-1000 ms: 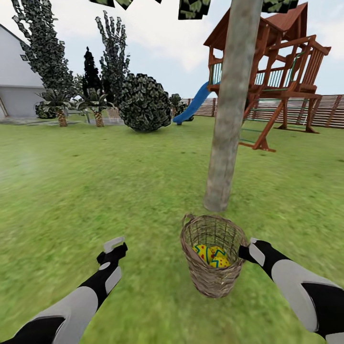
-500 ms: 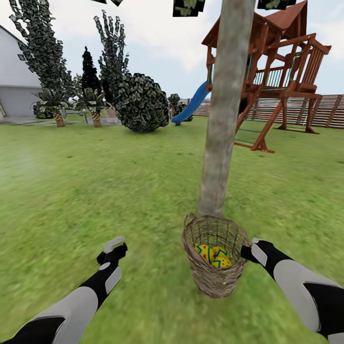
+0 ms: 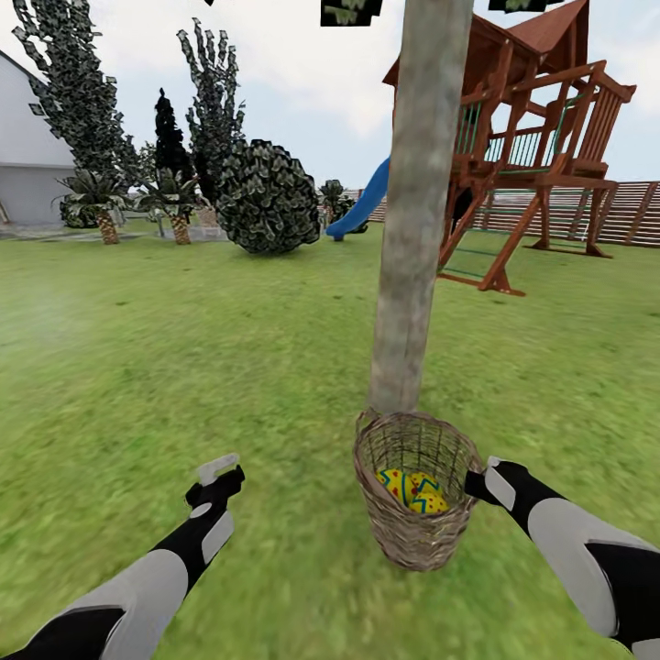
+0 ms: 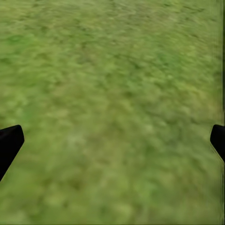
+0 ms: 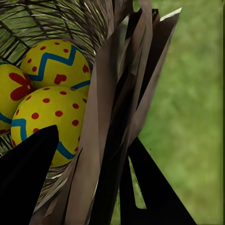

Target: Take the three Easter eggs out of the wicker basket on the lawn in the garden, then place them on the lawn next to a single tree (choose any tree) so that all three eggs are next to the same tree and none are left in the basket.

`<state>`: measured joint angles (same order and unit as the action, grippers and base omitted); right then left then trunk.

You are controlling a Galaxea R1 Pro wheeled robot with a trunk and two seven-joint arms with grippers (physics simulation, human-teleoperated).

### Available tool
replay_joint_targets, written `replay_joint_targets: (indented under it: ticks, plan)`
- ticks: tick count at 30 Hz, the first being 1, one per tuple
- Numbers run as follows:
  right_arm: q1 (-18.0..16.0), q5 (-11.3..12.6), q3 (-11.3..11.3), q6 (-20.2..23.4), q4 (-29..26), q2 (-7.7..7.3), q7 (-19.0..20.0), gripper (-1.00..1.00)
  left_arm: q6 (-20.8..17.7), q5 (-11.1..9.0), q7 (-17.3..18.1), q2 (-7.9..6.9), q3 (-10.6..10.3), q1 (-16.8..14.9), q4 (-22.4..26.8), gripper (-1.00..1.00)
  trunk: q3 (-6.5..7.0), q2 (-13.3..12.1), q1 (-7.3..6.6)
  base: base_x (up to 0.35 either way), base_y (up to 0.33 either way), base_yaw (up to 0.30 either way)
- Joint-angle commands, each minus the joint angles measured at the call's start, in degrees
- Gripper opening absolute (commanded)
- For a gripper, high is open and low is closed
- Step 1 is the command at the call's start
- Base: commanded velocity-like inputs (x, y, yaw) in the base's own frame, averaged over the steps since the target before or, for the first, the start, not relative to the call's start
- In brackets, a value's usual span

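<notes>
Easter eggs [image 3: 412,490] lie inside the wicker basket [image 3: 414,541]; the right gripper [image 5: 89,176] clamps its wall, while the left gripper [image 4: 112,140] is spread wide.

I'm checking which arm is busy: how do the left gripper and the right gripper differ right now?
The left gripper hangs free over bare lawn, while the right gripper is at the wicker basket, its fingers astride the woven wall. The left one's fingers are spread wide on nothing; the right one's pinch the rim, with the Easter eggs just inside. Both are black-fingered on white arms.
</notes>
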<state>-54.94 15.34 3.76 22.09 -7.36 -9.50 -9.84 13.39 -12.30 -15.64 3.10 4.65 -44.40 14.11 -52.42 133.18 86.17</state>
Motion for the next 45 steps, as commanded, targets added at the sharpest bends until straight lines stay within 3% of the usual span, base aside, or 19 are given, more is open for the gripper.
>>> replay_joint_targets:
  ticks: [1,15,21,26,30,32,34,37,45]
  plan:
    - [0.0,0.4,0.6,0.2,-0.2,0.01,-0.3,-1.00,0.2,0.0,0.1,0.06,0.4,0.0,0.0,1.00,-0.05,0.0,0.01,0.223,-0.267,0.000]
    - [0.0,0.4,0.6,0.2,-0.2,0.01,-0.3,-1.00,0.3,-0.1,0.1,-0.03,0.5,0.0,0.0,1.00,-0.05,0.0,0.01,0.177,-0.292,0.000]
    - [0.0,0.4,0.6,0.2,-0.2,-0.03,-0.3,-1.00,0.1,-0.4,-0.3,0.03,0.9,0.0,0.4,1.00,-0.05,0.0,0.01,0.020,-0.036,0.000]
    - [0.0,0.4,0.6,0.2,-0.2,-0.16,-0.3,-1.00,-3.8,-1.2,-0.8,0.04,0.8,0.0,1.1,1.00,-0.95,2.0,1.11,0.000,0.000,0.000]
    - [0.0,0.6,0.6,0.2,-0.2,-0.24,-0.3,-1.00,-4.1,-1.3,-0.8,-0.01,1.0,0.0,1.7,1.00,-1.67,3.6,1.99,0.000,0.000,0.000]
    - [0.0,1.9,0.6,0.2,-0.2,-0.43,-0.3,-1.00,-4.3,-1.5,-0.8,-0.02,1.1,0.0,1.7,1.00,-2.03,4.4,2.43,0.000,0.000,0.000]
    - [0.0,4.0,0.6,0.2,-0.2,-1.09,-0.2,-1.00,-6.3,-4.4,-0.7,-0.09,1.0,0.0,1.8,1.00,-2.39,5.2,2.87,0.000,0.000,0.000]
    - [0.0,4.5,0.6,0.2,-0.2,-1.21,-0.2,-1.00,-8.5,-6.3,-0.6,-0.25,1.1,0.0,3.8,1.00,-2.93,6.4,3.52,0.000,0.000,0.000]
    - [0.0,4.5,0.6,0.2,-0.2,-1.16,-0.2,-1.00,-9.4,-6.5,-0.5,-0.20,1.1,0.0,5.1,1.00,-4.36,9.7,5.28,0.000,0.000,0.000]
